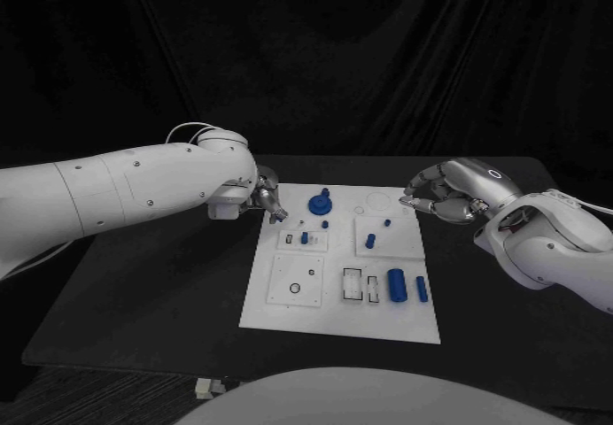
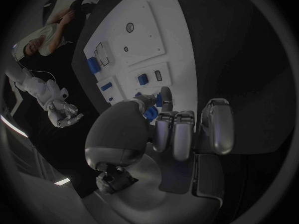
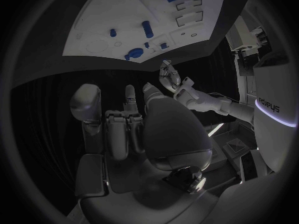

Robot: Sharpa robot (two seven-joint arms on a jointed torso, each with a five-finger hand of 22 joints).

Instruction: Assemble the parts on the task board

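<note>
The white task board (image 1: pixel 288 305) lies in the middle of the black table. A blue knob-shaped part (image 1: pixel 320 204) stands near its far edge, with small blue pegs (image 1: pixel 370 239) around the middle. Two larger blue cylinders (image 1: pixel 398 285) lie side by side on its near right part. My left hand (image 1: pixel 262 199) hovers at the board's far left corner, its fingers (image 2: pixel 181 129) loosely bent and holding a small blue part; the knob (image 2: pixel 149 113) shows just past them. My right hand (image 1: pixel 441 199) hangs off the far right corner, empty, with loosely bent fingers (image 3: pixel 124 124). The board (image 3: pixel 124 15) lies beyond it.
Empty slots and holes (image 1: pixel 352 283) mark the board's near half, and a square plate with a round hole (image 1: pixel 295 288) sits at its near left. Bare black table (image 1: pixel 153 292) surrounds the board on both sides. Dark curtains hang behind.
</note>
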